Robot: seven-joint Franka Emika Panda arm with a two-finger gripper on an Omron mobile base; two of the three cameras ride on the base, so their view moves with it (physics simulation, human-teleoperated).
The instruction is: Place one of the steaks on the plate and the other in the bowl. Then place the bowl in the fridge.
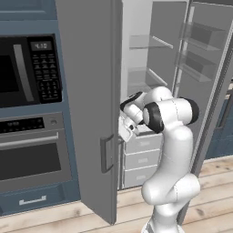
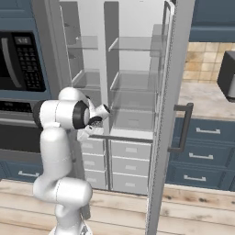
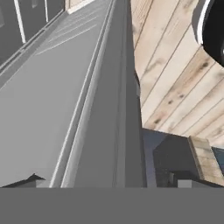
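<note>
My own white arm with dark joints (image 1: 170, 150) is nearest, rising from the lower right of the left base view and folding toward the tall grey double-door fridge (image 1: 91, 91), which fills the middle of both base views with its two doors swung open. My two-finger gripper (image 1: 125, 129) sits at the frame's centre, just behind the edge of the grey left door (image 1: 88, 104), and its fingers stand wide apart with nothing between them. In the hand view that door's grey face (image 3: 57, 96) runs down the left and the pale wooden plank floor (image 3: 175, 74) lies to the right. Inside the white interior I count clear shelves (image 2: 133, 80) up high and two columns of three white drawers (image 2: 128, 167) low down. At the left edge sit one black built-in microwave (image 1: 29, 70) and one oven (image 1: 32, 152) below it.
</note>
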